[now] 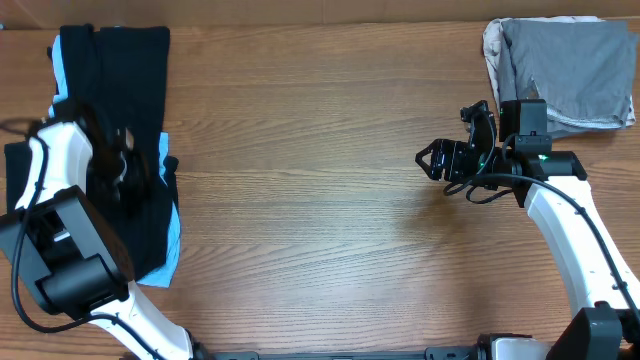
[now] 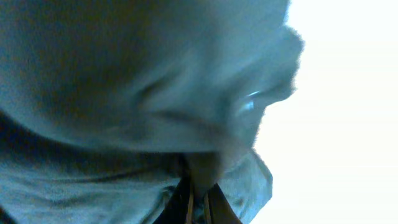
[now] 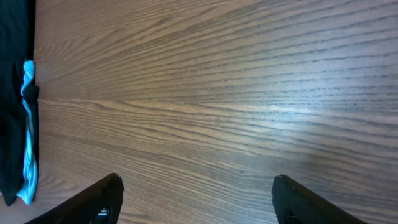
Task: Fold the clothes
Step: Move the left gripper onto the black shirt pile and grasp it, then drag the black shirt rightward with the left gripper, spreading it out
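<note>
My left gripper (image 1: 118, 160) is clamped into the black garment (image 1: 110, 60), which lies on a light blue garment (image 1: 173, 232). My right gripper (image 1: 432, 158) hangs spread wide over the bare surface (image 1: 300, 200), with the grey garment (image 1: 570, 70) nearby.

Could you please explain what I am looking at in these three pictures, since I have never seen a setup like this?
These are two robot arms at a wooden table, each ending in a two-finger gripper. The wide picture looks down from above; the other two come from small cameras, one on each wrist. At the left lies a black garment on a light blue garment. At the upper right of the overhead picture sits a folded grey garment over an off-white one. The left gripper is down on the black garment, shut, and seems to pinch it; its wrist camera sees only blurred fabric close up. The right gripper hangs open over bare wood, holding nothing.
</note>
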Tool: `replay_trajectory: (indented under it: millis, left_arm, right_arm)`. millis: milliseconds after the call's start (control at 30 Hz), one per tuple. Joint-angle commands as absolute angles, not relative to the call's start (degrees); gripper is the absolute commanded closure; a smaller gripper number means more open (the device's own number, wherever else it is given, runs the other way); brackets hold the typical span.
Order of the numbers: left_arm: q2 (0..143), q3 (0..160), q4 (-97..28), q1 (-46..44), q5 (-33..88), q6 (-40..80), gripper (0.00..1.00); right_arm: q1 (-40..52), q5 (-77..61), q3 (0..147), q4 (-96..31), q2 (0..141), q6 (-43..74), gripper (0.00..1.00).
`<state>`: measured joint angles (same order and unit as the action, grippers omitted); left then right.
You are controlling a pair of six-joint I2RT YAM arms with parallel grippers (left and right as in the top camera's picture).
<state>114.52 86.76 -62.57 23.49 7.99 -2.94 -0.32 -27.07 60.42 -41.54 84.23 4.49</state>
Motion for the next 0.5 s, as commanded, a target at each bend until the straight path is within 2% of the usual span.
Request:
replay_trajectory:
  millis: [0, 100, 267, 467]
  left_arm:
    - [114.24, 98.15, -67.24, 19.92, 14.26, -3.14, 0.96]
    - [114.24, 107.5, -73.41, 16.51, 14.28, -4.64, 0.96]
    - [114.24, 119.24, -79.5, 8.71, 14.68, -6.04, 0.96]
    - [114.24, 123.26, -78.74, -3.84, 15.09, -5.98, 0.96]
  right_arm:
    - [-0.01, -27.73, 61.47, -41.04, 84.4, 4.49, 0.22]
    - [-0.01, -27.83, 61.49, -41.3, 84.33, 4.51, 0.22]
    - [-1.02, -32.56, 61.78, -41.25, 83.53, 4.54, 0.28]
    - [-3.68, -36.56, 63.44, -44.07, 80.77, 4.67, 0.31]
